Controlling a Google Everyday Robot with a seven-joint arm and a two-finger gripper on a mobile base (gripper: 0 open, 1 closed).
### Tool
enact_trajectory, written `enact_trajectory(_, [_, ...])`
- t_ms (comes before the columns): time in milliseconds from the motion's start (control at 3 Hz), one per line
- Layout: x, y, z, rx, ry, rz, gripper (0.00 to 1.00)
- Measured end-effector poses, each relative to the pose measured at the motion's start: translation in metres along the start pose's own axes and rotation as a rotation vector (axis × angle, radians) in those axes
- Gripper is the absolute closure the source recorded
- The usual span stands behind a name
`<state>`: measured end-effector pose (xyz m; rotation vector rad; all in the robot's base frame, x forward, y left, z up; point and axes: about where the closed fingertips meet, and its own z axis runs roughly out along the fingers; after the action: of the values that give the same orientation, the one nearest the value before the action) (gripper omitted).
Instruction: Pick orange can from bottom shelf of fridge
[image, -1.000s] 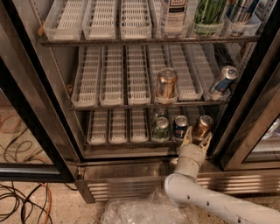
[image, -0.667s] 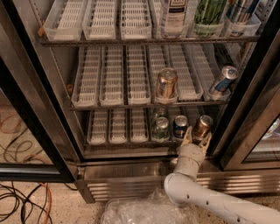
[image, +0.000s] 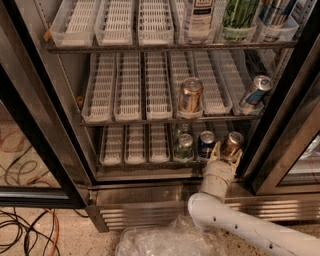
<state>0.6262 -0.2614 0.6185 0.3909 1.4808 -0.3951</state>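
Observation:
The fridge (image: 60, 95) stands open. On its bottom shelf (image: 135, 161), at the right end, the orange can (image: 233, 142) leans to the right next to a blue can (image: 205, 144) and a green bottle (image: 184, 147). My gripper (image: 227, 153) reaches in from below on a white arm (image: 235, 220). Its fingers (image: 215, 150) sit on both sides of the orange can's lower half, still partly open. The can still rests on the shelf.
On the middle rack are a copper can with whitish patches (image: 190, 95) and a tilted blue can (image: 255, 92). The black door frame (image: 287, 130) is close on the right. A clear plastic bag (image: 165, 242) and cables (image: 25, 225) lie on the floor.

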Motion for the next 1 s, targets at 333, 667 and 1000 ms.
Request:
enact_trajectory(333, [-0.003, -0.001, 0.009, 0.017, 0.006, 0.016, 0.41])
enact_trajectory(667, [-0.005, -0.002, 0.018, 0.030, 0.012, 0.029, 0.41])
enact_trajectory(1000, [-0.005, -0.001, 0.024, 0.035, 0.022, 0.034, 0.41])
